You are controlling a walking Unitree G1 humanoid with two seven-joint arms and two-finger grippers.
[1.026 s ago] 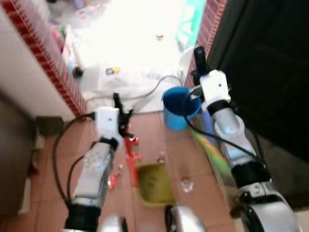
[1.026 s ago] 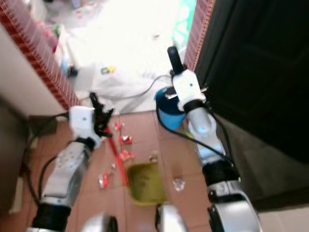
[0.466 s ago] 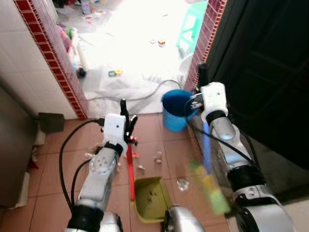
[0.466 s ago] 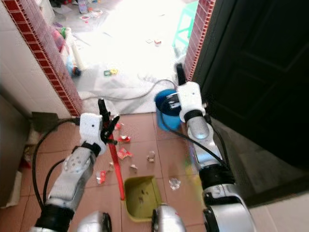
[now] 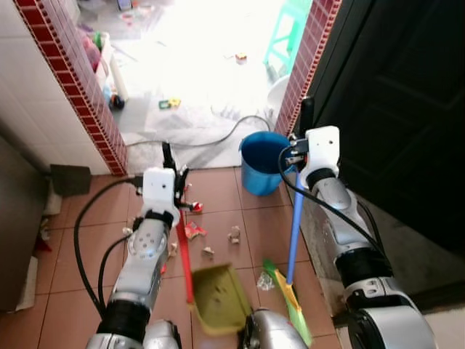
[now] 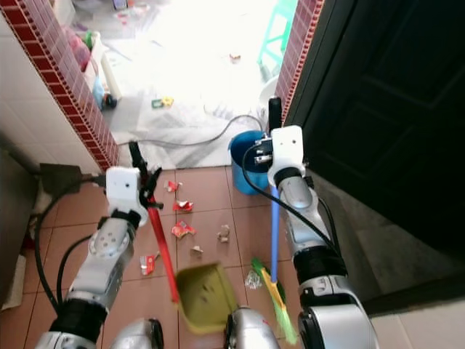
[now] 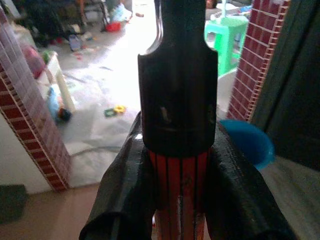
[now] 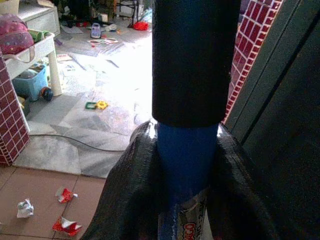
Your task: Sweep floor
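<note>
My left gripper (image 5: 173, 169) is shut on the red handle (image 7: 180, 186) of a yellow-green dustpan (image 5: 214, 298). The pan is low over the terracotta tiles, close in front of me. My right gripper (image 5: 301, 139) is shut on the black-capped blue broom handle (image 8: 185, 170). The broom (image 5: 293, 222) stands nearly upright, and its green bristles (image 5: 288, 299) are on the floor just right of the pan. Red scraps (image 5: 193, 230), white scraps (image 5: 234, 234) and a crumpled clear piece (image 5: 263, 281) lie on the tiles between the two handles.
A blue bucket (image 5: 261, 161) stands at the doorway beside a black door (image 5: 399, 87). A brick-edged tiled wall (image 5: 73, 80) runs along the left. A grey cable (image 5: 218, 138) lies on the bright floor beyond, with toys and a green stool (image 5: 287, 29).
The broom has swung from a blurred slant to nearly upright, its bristles landing beside the dustpan. The dustpan has shifted and tilted slightly. The camera view has barely shifted.
</note>
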